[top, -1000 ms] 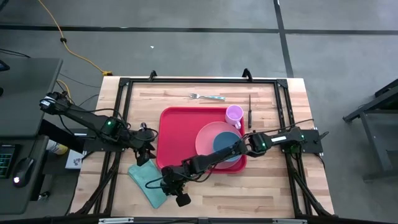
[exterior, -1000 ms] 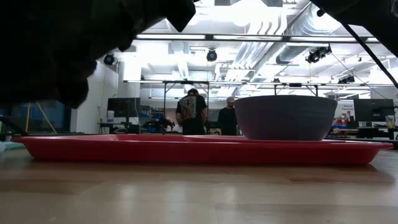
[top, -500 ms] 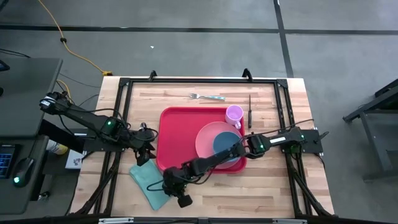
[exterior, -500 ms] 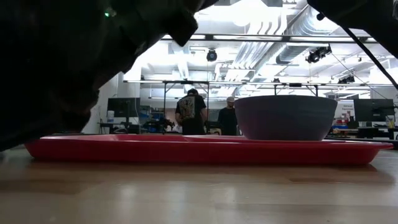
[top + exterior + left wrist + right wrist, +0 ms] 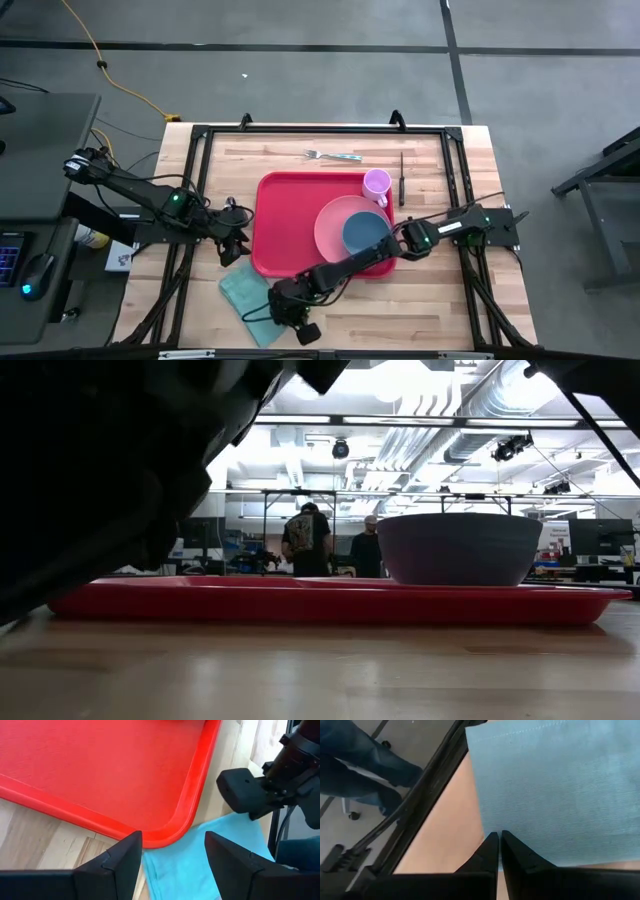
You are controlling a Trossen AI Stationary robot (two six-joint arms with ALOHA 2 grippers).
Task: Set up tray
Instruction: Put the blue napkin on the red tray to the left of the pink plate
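Observation:
The red tray point(image 5: 285, 215) lies mid-table and carries a pink plate point(image 5: 330, 225), a blue bowl point(image 5: 365, 232) and a pink cup point(image 5: 377, 183). A teal napkin point(image 5: 245, 295) lies flat on the wood off the tray's near-left corner. My right gripper point(image 5: 290, 318) has reached across to the napkin's near end and is shut on it. My left gripper point(image 5: 237, 250) is open at the tray's left edge, just above the tray corner point(image 5: 175, 827) and the napkin point(image 5: 220, 855). A fork point(image 5: 333, 155) lies beyond the tray and a knife point(image 5: 402, 178) at its right side. My right gripper pinches the napkin between its two shut fingers at an edge close to a corner point(image 5: 515, 832). It comes slanting down from the table's right. The cloth lies spread flat on the wood; one layer or several, I cannot tell.
The black frame rail point(image 5: 200, 180) runs along the table's edges, and one bar point(image 5: 425, 795) passes close to the napkin. Bare wood lies in front of the tray point(image 5: 330, 603). People stand in the room far behind the bowl point(image 5: 458, 548).
My right gripper has moved toward the table's near edge and slightly right, staying shut. The napkin has slid with it along the wood, away from the left gripper and toward the near edge, still flat. In the low view the dark arm has grown larger.

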